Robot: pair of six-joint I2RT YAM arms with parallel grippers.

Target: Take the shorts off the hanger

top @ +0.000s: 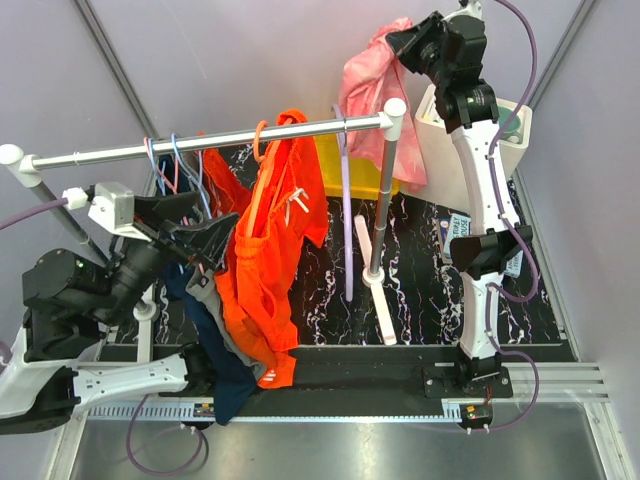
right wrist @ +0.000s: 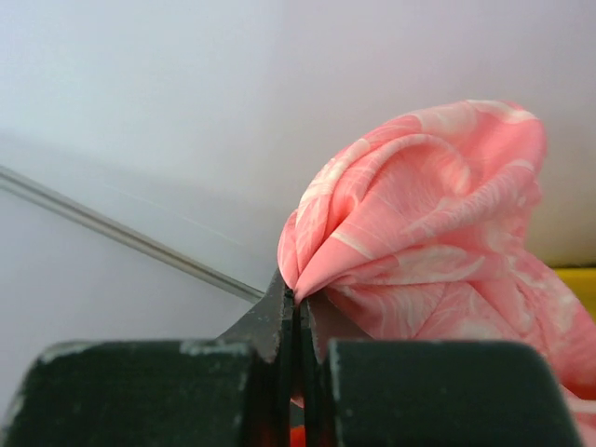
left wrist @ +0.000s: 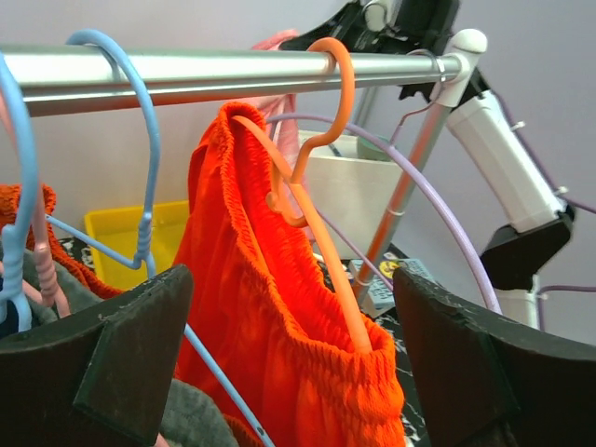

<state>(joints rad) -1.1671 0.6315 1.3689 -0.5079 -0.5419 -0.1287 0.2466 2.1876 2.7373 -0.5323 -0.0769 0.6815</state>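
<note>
The bright orange shorts [top: 268,260] hang on an orange hanger [top: 262,140] from the silver rail [top: 200,143]. My left gripper [top: 205,240] is open just left of them. In the left wrist view, the orange waistband [left wrist: 279,326] and the hanger arm [left wrist: 321,242] lie between the two spread fingers [left wrist: 112,363], untouched. My right gripper [top: 402,42] is shut on a bunched fold of the light pink shorts [top: 372,95], held high beyond the rail's right end. The right wrist view shows the pink cloth [right wrist: 438,205] pinched at the fingertips [right wrist: 300,307].
An empty purple hanger [top: 345,200] hangs on the rail near its right post [top: 385,190]. Blue hangers [top: 182,165] hang at the left, with grey and navy garments [top: 215,335] below. A yellow bin [top: 355,170] and a white bin [top: 505,135] stand behind.
</note>
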